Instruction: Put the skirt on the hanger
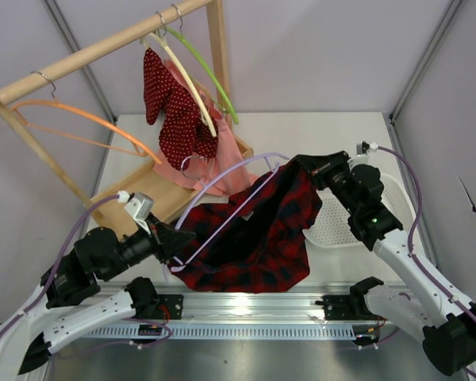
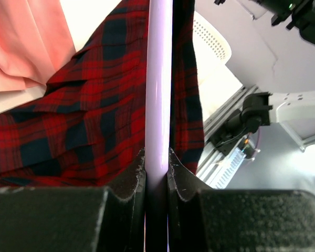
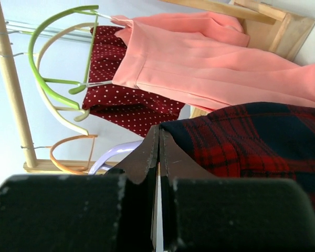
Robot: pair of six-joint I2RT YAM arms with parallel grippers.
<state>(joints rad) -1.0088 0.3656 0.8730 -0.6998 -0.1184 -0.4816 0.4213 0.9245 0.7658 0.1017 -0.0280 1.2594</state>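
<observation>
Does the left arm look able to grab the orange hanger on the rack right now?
Probably not: the left hand is clamped on the lavender hanger, so it must let go before reaching the orange hanger.

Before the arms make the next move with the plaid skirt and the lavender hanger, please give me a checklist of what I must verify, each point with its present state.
1. Left tool clamped on the hanger: ok, closed on its lavender bar.
2. Right tool pinching the skirt: ok, jaws shut at its plaid edge.
3. Skirt already on the hanger: cannot tell. The bar crosses the fabric, but whether it runs inside the waist is hidden.
4. Pink garment apart from the skirt: not ok, it lies right beside it.
5. Wooden rail has a bare stretch for hanging: ok.
</observation>
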